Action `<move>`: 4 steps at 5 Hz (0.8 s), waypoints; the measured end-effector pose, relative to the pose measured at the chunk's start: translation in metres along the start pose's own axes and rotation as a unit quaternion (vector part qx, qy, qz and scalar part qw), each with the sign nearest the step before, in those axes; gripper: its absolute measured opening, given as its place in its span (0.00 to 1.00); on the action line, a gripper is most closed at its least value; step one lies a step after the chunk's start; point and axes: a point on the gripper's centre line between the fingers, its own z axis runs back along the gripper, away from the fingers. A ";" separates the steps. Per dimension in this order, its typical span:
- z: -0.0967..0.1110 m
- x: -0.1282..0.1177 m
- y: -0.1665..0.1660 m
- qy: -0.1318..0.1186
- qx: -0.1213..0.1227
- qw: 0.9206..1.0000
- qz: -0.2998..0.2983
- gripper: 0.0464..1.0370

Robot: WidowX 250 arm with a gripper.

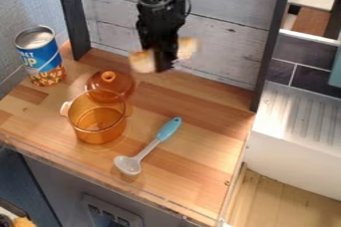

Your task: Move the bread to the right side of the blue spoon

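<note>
Wooden counter: pale planks [200, 188] before a grey-white board backdrop [223, 9], a blue can [41, 59] at the left edge.
Amber pot: open, upright [98, 126], with its amber lid [112, 82] just behind it.
Gripper: hanging at upper centre [163, 64] – closed on the bread, as far as I can judge, since the dark fingers hide its middle.
Bread: up at the fingertips [187, 48], showing on both sides of them; its long axis runs crosswise, the left end a little lower in the view.
Blue spoon: flat on the wood [169, 128], bowl to the lower left, handle to the upper right.
Key relation: the spoon lies below and slightly left of the bread in the view – so the carry should go rightward and nearer the camera, past the slanting handle, before lowering.
</note>
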 end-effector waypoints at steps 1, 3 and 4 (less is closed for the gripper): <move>0.008 -0.009 -0.023 0.038 -0.013 0.994 0.105 0.60; 0.004 -0.014 -0.070 0.090 -0.048 0.953 0.285 0.60; -0.001 -0.013 -0.088 0.097 -0.067 0.925 0.361 0.60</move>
